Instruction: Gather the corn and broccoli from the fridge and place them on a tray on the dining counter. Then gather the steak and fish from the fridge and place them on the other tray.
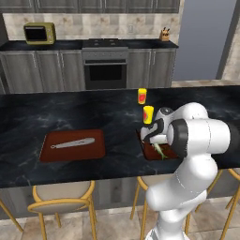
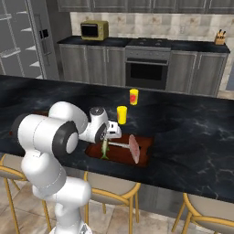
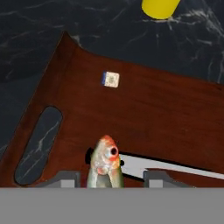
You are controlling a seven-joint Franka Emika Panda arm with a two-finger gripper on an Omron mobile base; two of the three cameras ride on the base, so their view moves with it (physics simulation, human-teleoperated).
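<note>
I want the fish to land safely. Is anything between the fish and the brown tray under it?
Yes, a knife. The fish lies between the open fingers of the gripper, on the tray. The knife lies under it on the tray, and the steak sits further along.

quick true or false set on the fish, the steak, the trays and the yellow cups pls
1. The fish lies between the gripper's open fingers on a brown tray. True.
2. The steak lies on the floor. False: it is on that same tray.
3. Two yellow cups stand on the dining counter. True.
4. The other tray holds broccoli. False: a knife lies on it.
</note>
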